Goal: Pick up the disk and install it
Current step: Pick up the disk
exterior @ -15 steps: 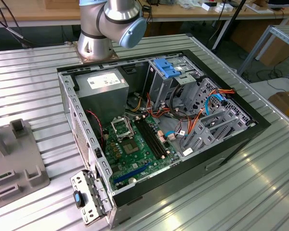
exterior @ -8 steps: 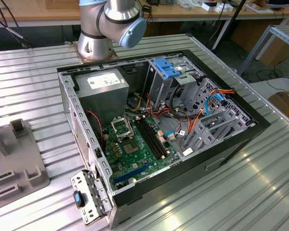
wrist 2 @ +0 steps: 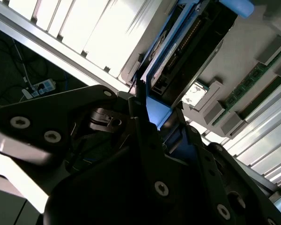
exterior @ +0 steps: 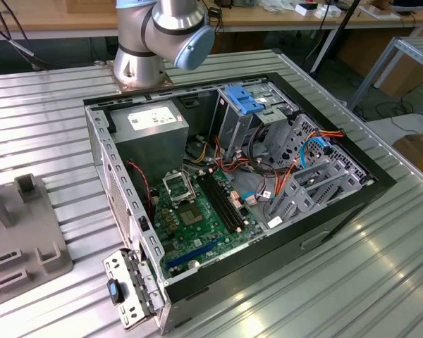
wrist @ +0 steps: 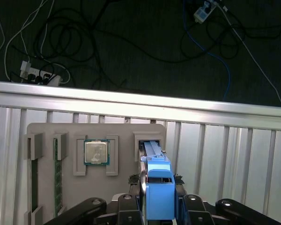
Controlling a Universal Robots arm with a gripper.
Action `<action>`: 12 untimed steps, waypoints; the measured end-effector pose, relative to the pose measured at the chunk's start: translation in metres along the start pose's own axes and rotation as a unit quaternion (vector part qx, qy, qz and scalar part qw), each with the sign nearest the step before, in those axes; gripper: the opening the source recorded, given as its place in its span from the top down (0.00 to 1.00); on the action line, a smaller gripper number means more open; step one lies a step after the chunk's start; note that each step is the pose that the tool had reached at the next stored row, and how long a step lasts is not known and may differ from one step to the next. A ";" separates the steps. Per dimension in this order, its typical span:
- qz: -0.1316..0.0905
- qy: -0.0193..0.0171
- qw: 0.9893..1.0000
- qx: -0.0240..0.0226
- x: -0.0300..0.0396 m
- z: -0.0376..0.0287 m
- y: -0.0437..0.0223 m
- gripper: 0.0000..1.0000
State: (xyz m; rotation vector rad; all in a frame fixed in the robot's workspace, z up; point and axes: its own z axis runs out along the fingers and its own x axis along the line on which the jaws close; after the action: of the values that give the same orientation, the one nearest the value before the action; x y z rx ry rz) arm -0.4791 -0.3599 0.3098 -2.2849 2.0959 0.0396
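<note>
The disk [wrist: 157, 187], with its bright blue carrier rails, stands on edge at its slot in the grey parts tray [wrist: 47, 129]. The gripper [wrist: 157, 202] straddles it from above, and its black fingers [wrist 2: 141, 117] press against either side of the blue frame. They look closed on the disk, not spread wide. Whether the disk's lower edge has cleared the slot or sits inside it cannot be told from either wrist view.

Also on the tray, beside the disk's slot, a square processor chip [wrist: 96, 152] lies in its own recess. Further along the tray from the chip, memory sticks [wrist: 57, 173] stand in narrow grooves. The tray rests on a ribbed metal table [wrist: 234, 140].

In the exterior view the tray [exterior: 21, 232] is at the exterior view's left, well apart from an open computer case [exterior: 324, 225] lying on its side on the same table. Inside the case is an upright grey metal cage [exterior: 233, 127] topped by a blue latch [exterior: 243, 98].

By the look of things the pick-up is at the grasping stage. The disk is held but remains at the tray, so the carry to the case and the installation are not yet done.
</note>
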 end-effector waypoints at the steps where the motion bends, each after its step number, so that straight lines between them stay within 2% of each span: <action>1: 0.000 0.000 1.000 0.000 0.0000 -0.0009 0.0001 0.64; 6: 0.000 0.000 1.000 0.000 -0.0005 -0.0096 -0.0001 0.64; 8: 0.000 0.000 1.000 0.000 -0.0007 -0.0161 -0.0002 0.64; 12: 0.014 0.000 1.000 0.001 -0.0008 -0.0172 -0.0004 0.64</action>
State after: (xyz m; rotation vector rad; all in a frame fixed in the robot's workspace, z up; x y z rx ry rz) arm -0.4789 -0.3599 0.3270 -2.2558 2.1268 0.0383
